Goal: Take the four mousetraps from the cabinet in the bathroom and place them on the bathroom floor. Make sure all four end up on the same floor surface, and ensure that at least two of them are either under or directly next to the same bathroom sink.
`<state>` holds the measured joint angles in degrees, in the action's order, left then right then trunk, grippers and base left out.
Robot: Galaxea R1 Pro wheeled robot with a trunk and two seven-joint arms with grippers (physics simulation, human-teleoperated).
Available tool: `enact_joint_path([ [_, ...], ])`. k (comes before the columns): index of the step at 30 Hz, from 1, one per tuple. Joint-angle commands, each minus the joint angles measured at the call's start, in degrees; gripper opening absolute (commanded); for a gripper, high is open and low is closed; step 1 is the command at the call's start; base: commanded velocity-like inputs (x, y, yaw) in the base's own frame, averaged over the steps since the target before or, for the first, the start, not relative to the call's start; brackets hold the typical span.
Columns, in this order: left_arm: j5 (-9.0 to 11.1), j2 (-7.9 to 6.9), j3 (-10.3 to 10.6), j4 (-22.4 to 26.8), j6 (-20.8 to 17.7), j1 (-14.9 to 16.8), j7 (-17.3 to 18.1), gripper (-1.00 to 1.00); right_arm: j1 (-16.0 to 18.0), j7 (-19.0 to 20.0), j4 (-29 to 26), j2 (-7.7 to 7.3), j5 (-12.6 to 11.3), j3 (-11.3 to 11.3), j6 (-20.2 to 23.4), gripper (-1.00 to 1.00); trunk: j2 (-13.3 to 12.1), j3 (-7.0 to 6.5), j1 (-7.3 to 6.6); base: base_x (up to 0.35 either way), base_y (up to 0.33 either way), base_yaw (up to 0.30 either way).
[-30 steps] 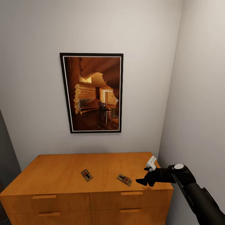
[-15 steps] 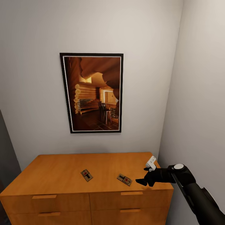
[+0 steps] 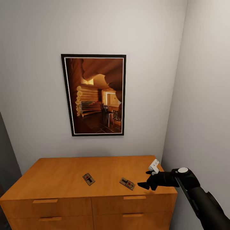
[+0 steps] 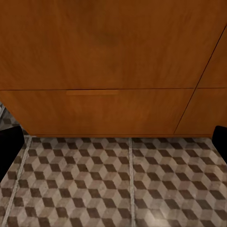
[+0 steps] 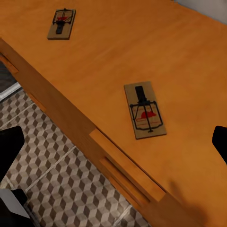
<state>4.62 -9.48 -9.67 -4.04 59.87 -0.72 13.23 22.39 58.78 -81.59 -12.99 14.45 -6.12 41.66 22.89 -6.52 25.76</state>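
- The low orange-brown wooden cabinet (image 3: pixel 64 179) with bar-handled drawer fronts stands against a pale wall, under a black-framed picture of a log-cabin interior (image 3: pixel 93 95) hanging at 12 o'clock from it.
- Two small flat tan wooden mousetraps with dark metal parts and a red mark lie on the cabinet's flat top, well apart from each other: one (image 3: pixel 88 179) near the middle, the other (image 3: pixel 127 183) at 3 o'clock from it, toward the front edge.
- The black right gripper (image 3: pixel 147 180) hovers over the cabinet's right end, just at 3 o'clock of the nearer mousetrap and not touching it; its jaws stand wide apart and hold nothing.
- From the right wrist, both traps (image 5: pixel 144 109) (image 5: pixel 61 23) lie flat on the top, with the cube-patterned brown-and-beige tiled bathroom floor (image 5: pixel 56 175) below the cabinet's front.
- The left gripper (image 4: pixel 113 142) points at the cabinet's lower drawer fronts and the floor; its jaws are spread wide and empty.
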Motion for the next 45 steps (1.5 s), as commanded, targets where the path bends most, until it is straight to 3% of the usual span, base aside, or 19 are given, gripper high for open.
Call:
enact_joint_path([
  [1, 0.47, -0.01, -0.17, -0.09, 0.13, 0.01, 0.61, 1.00, 0.03, 0.39, -0.06, -0.02, 0.32, -0.05, 0.18, 1.00, 0.03, 0.01, 0.02, 0.000, 0.000, 0.000],
  [45, 0.47, -0.01, -0.21, -0.09, 0.13, 0.01, 0.57, 1.00, 0.03, 0.37, 0.11, 0.02, -0.56, -0.12, 0.18, 1.00, 0.03, 0.01, 0.02, 0.000, 0.000, 0.000],
])
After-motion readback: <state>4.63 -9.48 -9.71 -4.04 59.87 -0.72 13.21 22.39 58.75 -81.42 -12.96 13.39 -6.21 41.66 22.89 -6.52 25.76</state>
